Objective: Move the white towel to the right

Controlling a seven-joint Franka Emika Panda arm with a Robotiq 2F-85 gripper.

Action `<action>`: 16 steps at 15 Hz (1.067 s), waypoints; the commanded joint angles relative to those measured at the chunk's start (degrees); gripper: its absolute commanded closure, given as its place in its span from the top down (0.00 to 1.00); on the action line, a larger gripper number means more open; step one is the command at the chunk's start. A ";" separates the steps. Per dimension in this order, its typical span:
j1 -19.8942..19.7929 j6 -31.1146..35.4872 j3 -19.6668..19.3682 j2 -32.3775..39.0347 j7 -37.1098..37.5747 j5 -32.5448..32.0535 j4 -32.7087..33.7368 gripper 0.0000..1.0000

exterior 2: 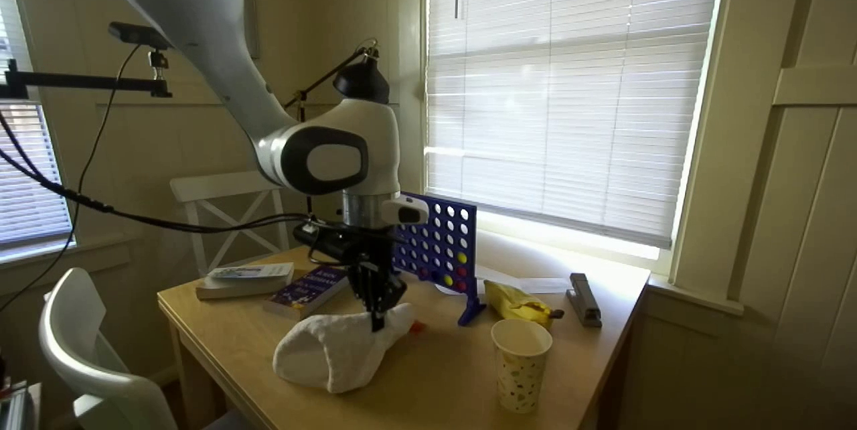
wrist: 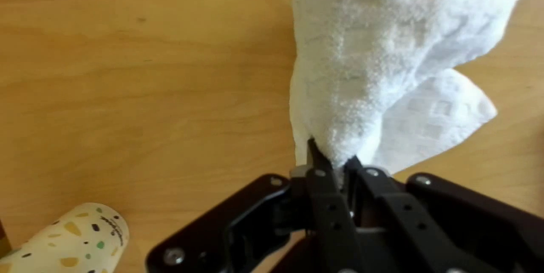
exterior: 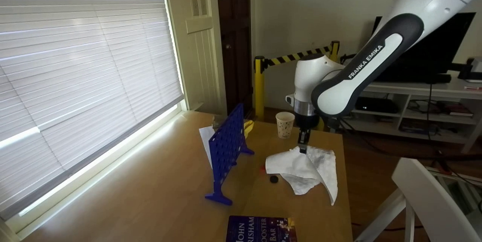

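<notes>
The claw (wrist: pixel 333 154) pointed down, its two fingers nearly together, with a fold of the white towel (wrist: pixel 361 73) pinched between the tips. The rest of the towel spread in loose folds below the claw, over the wooden table (exterior: pixel 150 181). A black disc (exterior: pixel 274 179) lay below the claw, just beside the towel's edge. The paper cup (exterior 2: pixel 522 376) stood upright near the claw, apart from the towel. On the opposite side of the claw, farther off, lay a purple book (exterior 2: pixel 311 289). The blue game rack (exterior: pixel 228 140) stood upright to one side of the claw. A yellow pouch (exterior 2: pixel 515 303) lay farther from the claw than the cup, with a stapler (exterior 2: pixel 584 299) beyond it.
</notes>
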 commanded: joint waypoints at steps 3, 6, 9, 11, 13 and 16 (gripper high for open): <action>-1.19 8.82 -4.00 11.21 8.03 -8.44 6.25 0.04; -0.38 12.38 -7.18 16.18 9.73 -10.51 8.66 0.04; 1.57 13.04 -11.10 20.52 11.52 -13.30 10.90 0.04; 2.03 12.75 -12.44 22.48 11.56 -14.53 12.13 0.03; 3.08 13.26 -13.79 22.88 12.06 -15.83 12.61 0.34; 0.96 14.43 -10.85 20.58 9.24 -13.88 11.12 0.48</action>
